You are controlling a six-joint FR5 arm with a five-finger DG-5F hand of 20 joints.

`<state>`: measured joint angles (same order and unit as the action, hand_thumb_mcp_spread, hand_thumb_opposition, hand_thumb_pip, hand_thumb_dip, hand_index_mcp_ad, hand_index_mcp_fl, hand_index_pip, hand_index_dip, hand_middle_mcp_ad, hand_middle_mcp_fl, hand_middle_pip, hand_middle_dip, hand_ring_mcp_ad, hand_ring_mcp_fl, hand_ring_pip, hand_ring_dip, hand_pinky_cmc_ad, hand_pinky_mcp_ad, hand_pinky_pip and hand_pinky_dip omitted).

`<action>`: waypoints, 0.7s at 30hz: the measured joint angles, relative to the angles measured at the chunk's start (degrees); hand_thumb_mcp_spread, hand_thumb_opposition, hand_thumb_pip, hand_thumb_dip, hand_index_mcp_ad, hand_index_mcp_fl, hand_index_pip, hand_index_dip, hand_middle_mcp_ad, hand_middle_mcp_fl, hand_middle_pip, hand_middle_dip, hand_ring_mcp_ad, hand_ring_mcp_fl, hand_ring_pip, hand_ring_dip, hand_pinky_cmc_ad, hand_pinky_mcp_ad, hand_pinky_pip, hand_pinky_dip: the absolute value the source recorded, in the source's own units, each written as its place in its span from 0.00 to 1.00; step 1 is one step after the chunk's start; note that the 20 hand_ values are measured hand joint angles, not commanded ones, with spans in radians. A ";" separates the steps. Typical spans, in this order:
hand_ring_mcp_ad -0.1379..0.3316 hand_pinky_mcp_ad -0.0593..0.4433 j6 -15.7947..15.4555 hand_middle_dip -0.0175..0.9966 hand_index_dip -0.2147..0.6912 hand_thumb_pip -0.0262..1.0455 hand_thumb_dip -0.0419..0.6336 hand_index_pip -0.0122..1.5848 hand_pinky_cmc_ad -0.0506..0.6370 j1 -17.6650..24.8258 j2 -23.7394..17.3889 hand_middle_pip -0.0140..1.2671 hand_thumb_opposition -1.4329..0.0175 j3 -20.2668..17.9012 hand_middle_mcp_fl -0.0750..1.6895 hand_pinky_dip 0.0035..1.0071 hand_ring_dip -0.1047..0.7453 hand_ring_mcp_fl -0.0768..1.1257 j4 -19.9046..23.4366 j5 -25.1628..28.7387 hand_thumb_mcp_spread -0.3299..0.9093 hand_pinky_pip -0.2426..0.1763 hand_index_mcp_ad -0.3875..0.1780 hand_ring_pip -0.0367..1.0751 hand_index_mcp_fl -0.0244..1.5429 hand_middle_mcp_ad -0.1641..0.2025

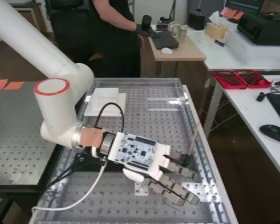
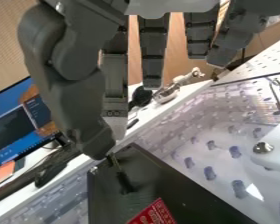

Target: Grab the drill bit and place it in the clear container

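The hand (image 1: 170, 189), low and right of centre in the high view, seems at the pick-up step, the likely drill bit (image 2: 123, 179) close by over a dark plate (image 2: 180, 200); whether it's gripped I can't tell, and next comes a sure hold, then a lift toward the apparent clear container (image 1: 162, 109), upper middle of the frame.

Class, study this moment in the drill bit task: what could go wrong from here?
The thin dark piece, possibly the drill bit, is slender and could slip or roll if the grasp is off-centre.
The hand is low over the bench and might bump its side rail.
The slack white cable might snag as the arm moves.
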<state>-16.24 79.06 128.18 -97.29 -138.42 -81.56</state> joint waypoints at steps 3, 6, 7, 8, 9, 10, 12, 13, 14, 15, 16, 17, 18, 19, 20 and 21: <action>0.86 0.51 0.24 0.20 0.37 0.57 0.48 0.90 0.50 0.01 0.04 0.11 0.34 0.00 0.21 0.19 0.11 0.09 0.31 0.19 0.67 0.40 0.50 0.11 0.37 0.65; 0.86 0.51 0.42 0.20 0.37 0.56 0.47 0.89 0.50 0.00 0.08 0.11 0.34 -0.04 0.23 0.19 0.11 0.09 0.81 0.15 0.67 0.40 0.50 0.11 0.39 0.65; 0.86 0.51 0.48 0.20 0.37 0.54 0.47 0.89 0.50 0.00 0.10 0.11 0.34 -0.04 0.23 0.19 0.11 0.09 1.00 0.08 0.67 0.40 0.50 0.11 0.40 0.65; 0.85 0.52 0.51 0.20 0.38 0.52 0.47 0.89 0.51 -0.01 0.10 0.11 0.34 -0.04 0.23 0.19 0.12 0.10 1.10 0.15 0.67 0.40 0.50 0.10 0.44 0.65; 0.85 0.52 0.52 0.20 0.38 0.51 0.47 0.88 0.51 -0.01 0.10 0.11 0.34 -0.04 0.22 0.19 0.12 0.11 1.12 0.23 0.67 0.40 0.50 0.10 0.44 0.65; 0.85 0.52 0.55 0.20 0.38 0.51 0.47 0.87 0.50 -0.04 0.09 0.11 0.34 -0.02 0.23 0.19 0.12 0.11 1.19 0.33 0.68 0.40 0.50 0.10 0.45 0.65; 0.86 0.52 0.63 0.20 0.38 0.51 0.45 0.86 0.50 -0.06 0.02 0.11 0.34 -0.01 0.24 0.19 0.12 0.10 1.34 0.22 0.68 0.40 0.50 0.11 0.46 0.65; 0.86 0.52 0.66 0.20 0.38 0.51 0.45 0.86 0.50 -0.08 -0.09 0.11 0.34 -0.02 0.25 0.19 0.12 0.10 1.45 0.24 0.68 0.40 0.50 0.11 0.46 0.65; 0.86 0.51 0.66 0.20 0.38 0.50 0.45 0.85 0.51 -0.10 -0.14 0.11 0.34 -0.02 0.25 0.19 0.12 0.10 1.51 0.24 0.69 0.40 0.50 0.11 0.47 0.65; 0.86 0.52 0.67 0.20 0.38 0.49 0.45 0.85 0.51 -0.13 -0.34 0.11 0.34 -0.05 0.25 0.19 0.12 0.11 1.71 0.09 0.70 0.40 0.50 0.11 0.47 0.65; 0.86 0.52 0.66 0.20 0.38 0.49 0.45 0.84 0.51 -0.14 -0.62 0.11 0.34 -0.10 0.25 0.19 0.12 0.12 1.97 -0.10 0.70 0.40 0.50 0.11 0.47 0.65; 0.86 0.52 0.64 0.20 0.37 0.49 0.45 0.83 0.51 -0.15 -1.05 0.11 0.34 -0.16 0.25 0.19 0.12 0.12 2.33 -0.26 0.70 0.40 0.50 0.11 0.48 0.65; 0.86 0.52 0.62 0.20 0.37 0.49 0.45 0.83 0.51 -0.15 -1.24 0.11 0.34 -0.20 0.25 0.19 0.12 0.12 2.47 -0.29 0.70 0.40 0.50 0.11 0.48 0.65; 0.86 0.52 0.61 0.20 0.37 0.49 0.45 0.82 0.51 -0.16 -1.63 0.11 0.34 -0.28 0.25 0.19 0.12 0.12 2.76 -0.24 0.70 0.40 0.50 0.11 0.48 0.65; 0.86 0.52 0.59 0.20 0.37 0.49 0.45 0.82 0.51 -0.18 -1.93 0.11 0.34 -0.36 0.25 0.19 0.12 0.12 3.05 -0.24 0.70 0.40 0.50 0.11 0.48 0.65; 0.86 0.52 0.57 0.20 0.37 0.49 0.45 0.82 0.51 -0.18 -2.07 0.11 0.34 -0.42 0.25 0.19 0.12 0.12 3.19 -0.30 0.70 0.40 0.50 0.11 0.48 0.65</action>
<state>-15.67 78.88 126.11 -97.70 -135.23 -81.87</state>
